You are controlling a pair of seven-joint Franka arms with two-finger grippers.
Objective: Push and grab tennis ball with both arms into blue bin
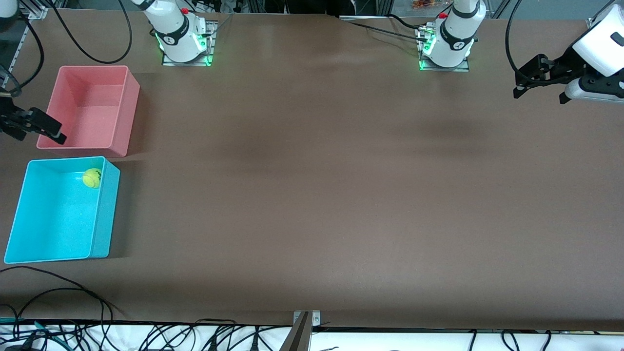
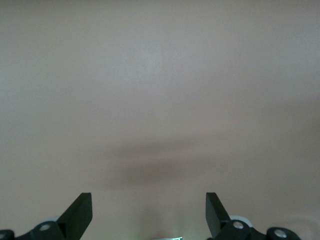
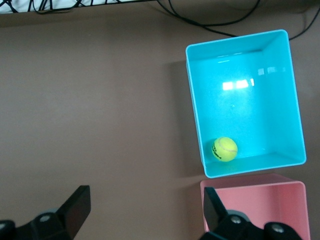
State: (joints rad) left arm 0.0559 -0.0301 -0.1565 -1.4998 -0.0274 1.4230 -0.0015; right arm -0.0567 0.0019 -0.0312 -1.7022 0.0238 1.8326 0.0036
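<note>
The tennis ball (image 1: 91, 177) lies inside the blue bin (image 1: 105, 209), in the corner farthest from the front camera, next to the pink bin. In the right wrist view the ball (image 3: 224, 149) rests against the blue bin's (image 3: 250, 110) wall. My right gripper (image 1: 40, 138) hangs open and empty, high over the table's edge beside the pink bin; its view shows that gripper (image 3: 146, 190) with its jaws wide apart. My left gripper (image 1: 540, 96) is open and empty over bare table at the left arm's end, and in its own view the gripper (image 2: 148, 196) sees only brown tabletop.
A pink bin (image 1: 92, 107) of like size stands just beyond the blue one, closer to the robots' bases; a corner of this pink bin (image 3: 260, 200) shows in the right wrist view. Black cables (image 1: 58, 287) trail along the table's near edge. A metal bracket (image 1: 302, 331) sits mid-edge.
</note>
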